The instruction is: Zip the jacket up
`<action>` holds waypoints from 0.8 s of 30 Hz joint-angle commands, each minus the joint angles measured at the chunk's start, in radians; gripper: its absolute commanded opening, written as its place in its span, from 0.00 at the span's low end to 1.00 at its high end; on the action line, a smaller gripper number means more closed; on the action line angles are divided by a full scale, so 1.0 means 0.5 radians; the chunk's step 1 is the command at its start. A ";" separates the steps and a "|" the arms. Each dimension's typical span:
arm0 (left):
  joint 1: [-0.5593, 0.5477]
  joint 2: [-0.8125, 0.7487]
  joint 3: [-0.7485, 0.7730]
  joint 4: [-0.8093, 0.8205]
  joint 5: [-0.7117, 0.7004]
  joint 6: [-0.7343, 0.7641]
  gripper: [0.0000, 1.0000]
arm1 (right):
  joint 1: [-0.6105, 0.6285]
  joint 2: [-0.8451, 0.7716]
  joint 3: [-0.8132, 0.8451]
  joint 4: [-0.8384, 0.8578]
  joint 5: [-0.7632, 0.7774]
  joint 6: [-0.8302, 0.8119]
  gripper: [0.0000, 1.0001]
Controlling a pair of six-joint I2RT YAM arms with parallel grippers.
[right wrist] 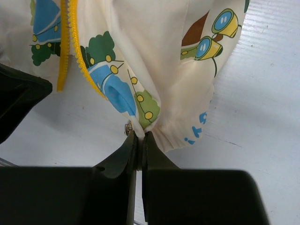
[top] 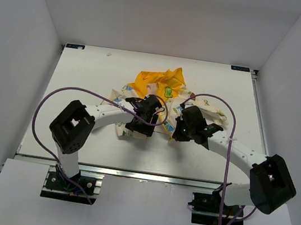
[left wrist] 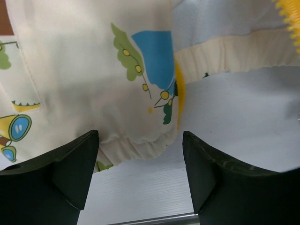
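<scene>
Right gripper (right wrist: 139, 138) clamps tight on the jacket (right wrist: 159, 56) hem, yellow zipper (right wrist: 78, 51) just ahead of its tips; left gripper (left wrist: 139, 145) gapes wide, hem just ahead, holding nothing.

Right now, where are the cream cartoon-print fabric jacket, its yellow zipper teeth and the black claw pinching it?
Cream cartoon-print fabric jacket (top: 158, 82): top view, yellow hood.
Yellow zipper teeth (right wrist: 80, 52): right wrist view, toothed edge.
Black right gripper (right wrist: 139, 138): right wrist view, between fingertips.

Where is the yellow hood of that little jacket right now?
Seen from above, the yellow hood lies mid-width on the table, at the far end of the jacket, just beyond the left gripper.
</scene>
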 commanded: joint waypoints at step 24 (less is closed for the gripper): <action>-0.087 0.052 0.024 0.013 -0.085 -0.310 0.68 | -0.022 -0.036 -0.078 0.052 0.098 0.124 0.00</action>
